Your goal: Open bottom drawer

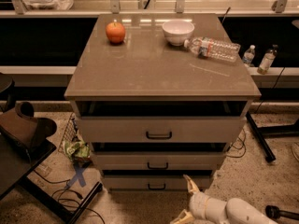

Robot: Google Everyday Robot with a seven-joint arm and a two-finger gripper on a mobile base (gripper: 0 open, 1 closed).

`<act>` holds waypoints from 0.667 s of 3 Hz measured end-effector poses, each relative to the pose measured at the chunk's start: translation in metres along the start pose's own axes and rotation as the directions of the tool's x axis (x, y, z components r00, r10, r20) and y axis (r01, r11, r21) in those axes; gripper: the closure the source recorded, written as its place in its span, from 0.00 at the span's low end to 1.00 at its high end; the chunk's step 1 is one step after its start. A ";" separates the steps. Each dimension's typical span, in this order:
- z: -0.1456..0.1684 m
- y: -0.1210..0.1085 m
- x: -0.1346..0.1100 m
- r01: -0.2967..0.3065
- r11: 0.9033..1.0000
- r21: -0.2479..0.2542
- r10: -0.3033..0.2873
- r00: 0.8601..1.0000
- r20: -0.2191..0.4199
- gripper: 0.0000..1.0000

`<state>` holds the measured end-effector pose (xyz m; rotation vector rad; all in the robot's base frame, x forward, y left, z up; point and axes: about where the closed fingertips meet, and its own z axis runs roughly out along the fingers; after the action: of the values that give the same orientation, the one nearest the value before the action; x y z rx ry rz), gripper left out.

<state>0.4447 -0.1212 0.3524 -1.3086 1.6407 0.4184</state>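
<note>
The bottom drawer [131,183] is the lowest, slimmest grey-beige front of the cabinet, with a small black bar handle [156,186]. It stands slightly pulled out, like the two fronts above it. My gripper [186,197] comes in from the lower right on a white arm [233,213]. Its two pale fingers are spread open, one fingertip [188,179] up by the drawer's lower right, the other near the floor. It holds nothing and sits just right of and below the handle.
On the cabinet top [159,64] sit an orange fruit [115,32], a white bowl [178,31] and a lying plastic bottle [214,48]. A dark chair [23,134] and cables [70,195] are at left. A black stand leg [261,141] is at right.
</note>
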 end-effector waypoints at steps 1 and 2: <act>0.000 0.000 0.000 0.000 1.000 0.000 0.000 1.000 0.000 0.00; 0.022 -0.003 0.008 -0.009 1.000 0.000 0.009 1.000 -0.013 0.00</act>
<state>0.4577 -0.1101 0.3357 -1.3071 1.6582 0.4160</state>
